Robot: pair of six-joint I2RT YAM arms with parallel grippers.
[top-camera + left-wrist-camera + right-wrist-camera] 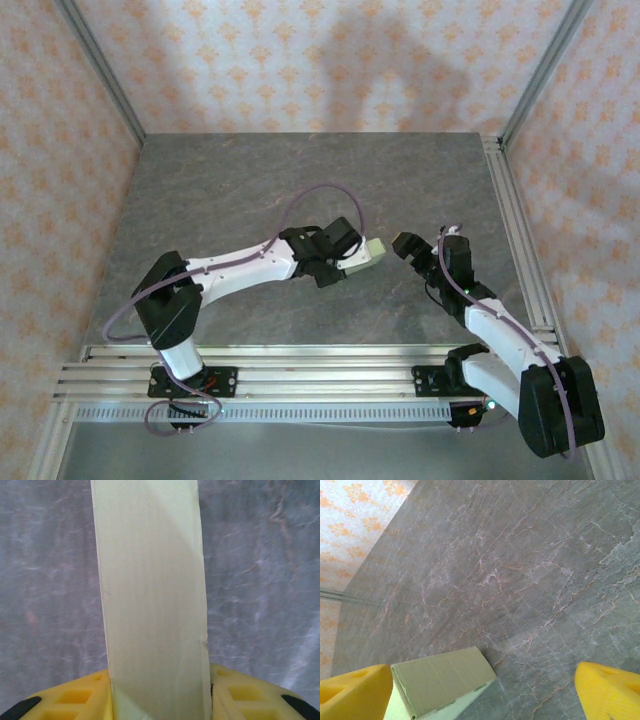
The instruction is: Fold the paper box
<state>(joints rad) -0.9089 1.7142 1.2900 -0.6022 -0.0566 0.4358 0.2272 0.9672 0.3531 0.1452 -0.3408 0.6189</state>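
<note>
No-frills pale yellow-green card: the paper box is folded into a small flat rectangular shape w/ plain faces. It's held roughly mid-table, a bit R of centre, well away from every edge. From the L wrist cam it runs as a long strip straight up from between the fingers, w/ soft diagonal shading across the face and a small nick low on one long edge. L gripper is pinching it: both yellow pads sit flush against the box's two long sides, no gap I can see. R gripper is spread wide, near the box's free end but apart from it in the top view. From the R wrist cam that end lies between its fingers, just beside one and well apart from the other, w/ a paler edge along the underside. I can't tell whether the box touches the table or hangs just above it. The table is grey, marbled; a broad stretch of it lies between the box and the far edge, likewise toward the L edge. Alu rails run along the near edge & up the R edge, and patterned wall panels close off three sides.
</note>
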